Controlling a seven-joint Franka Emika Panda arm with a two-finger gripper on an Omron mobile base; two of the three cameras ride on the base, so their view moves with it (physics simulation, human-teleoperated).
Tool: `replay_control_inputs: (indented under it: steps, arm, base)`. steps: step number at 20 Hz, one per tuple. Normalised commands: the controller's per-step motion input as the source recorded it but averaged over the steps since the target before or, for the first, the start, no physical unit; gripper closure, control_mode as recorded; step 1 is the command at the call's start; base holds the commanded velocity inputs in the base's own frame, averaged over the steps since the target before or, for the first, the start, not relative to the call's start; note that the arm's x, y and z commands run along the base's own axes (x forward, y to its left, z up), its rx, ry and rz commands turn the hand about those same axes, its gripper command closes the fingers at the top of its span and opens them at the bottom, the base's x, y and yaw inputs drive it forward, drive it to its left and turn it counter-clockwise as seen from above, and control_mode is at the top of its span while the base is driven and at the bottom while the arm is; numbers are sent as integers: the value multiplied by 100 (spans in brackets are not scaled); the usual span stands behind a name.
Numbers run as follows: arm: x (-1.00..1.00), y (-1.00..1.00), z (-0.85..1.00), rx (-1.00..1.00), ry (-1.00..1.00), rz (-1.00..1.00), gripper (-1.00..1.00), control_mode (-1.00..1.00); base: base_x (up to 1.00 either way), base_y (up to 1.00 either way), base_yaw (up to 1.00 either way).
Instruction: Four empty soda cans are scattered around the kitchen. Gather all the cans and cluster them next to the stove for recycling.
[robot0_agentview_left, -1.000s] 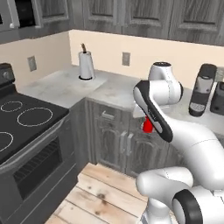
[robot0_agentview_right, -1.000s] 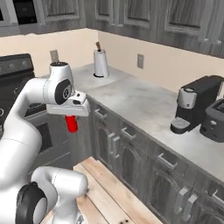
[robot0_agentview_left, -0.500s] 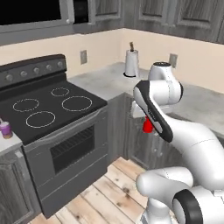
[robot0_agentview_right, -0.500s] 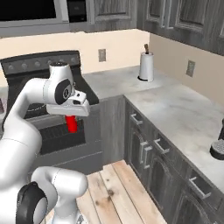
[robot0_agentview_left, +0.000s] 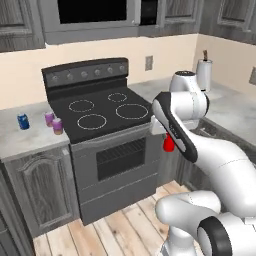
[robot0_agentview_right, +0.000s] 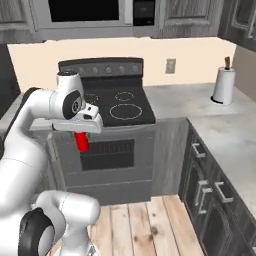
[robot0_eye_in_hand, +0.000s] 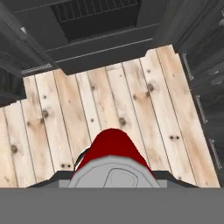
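My gripper (robot0_agentview_left: 168, 138) is shut on the red soda can (robot0_agentview_left: 169, 144), which hangs upright in the air in front of the stove's (robot0_agentview_left: 101, 111) right front corner, above the plank floor. The right base view has the red can (robot0_agentview_right: 81, 142) under the hand, before the oven door. In the hand view the red can (robot0_eye_in_hand: 112, 147) has its silvery top facing up at the camera. On the marble counter left of the stove stand a blue can (robot0_agentview_left: 22, 121) and two purple cans (robot0_agentview_left: 49, 118) (robot0_agentview_left: 58, 126), close together.
A black microwave (robot0_agentview_left: 92, 11) hangs above the stove. A paper towel roll (robot0_agentview_right: 223, 85) stands on the counter (robot0_agentview_right: 220, 125) to the right, which turns a corner with grey cabinets (robot0_agentview_right: 205, 190) below. The oven door (robot0_eye_in_hand: 100, 26) lies ahead over light floor planks (robot0_eye_in_hand: 144, 100).
The whole picture has swung: the base has moved from the corner counter round to face the stove. The arm keeps its pose, with the red can still in the gripper.
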Motion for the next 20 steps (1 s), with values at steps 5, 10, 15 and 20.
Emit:
replay_control_inputs:
  steps: [5,10,15,20]
  arm:
    - [0,0,0,0,0,0,100,100]
    - [0,0,0,0,0,0,100,100]
    - [0,0,0,0,0,0,100,100]
    - [0,0,0,0,0,0,100,100]
  base:
    - [-2,12,50]
    - [1,22,46]
    - [16,20,41]
    - [33,23,36]
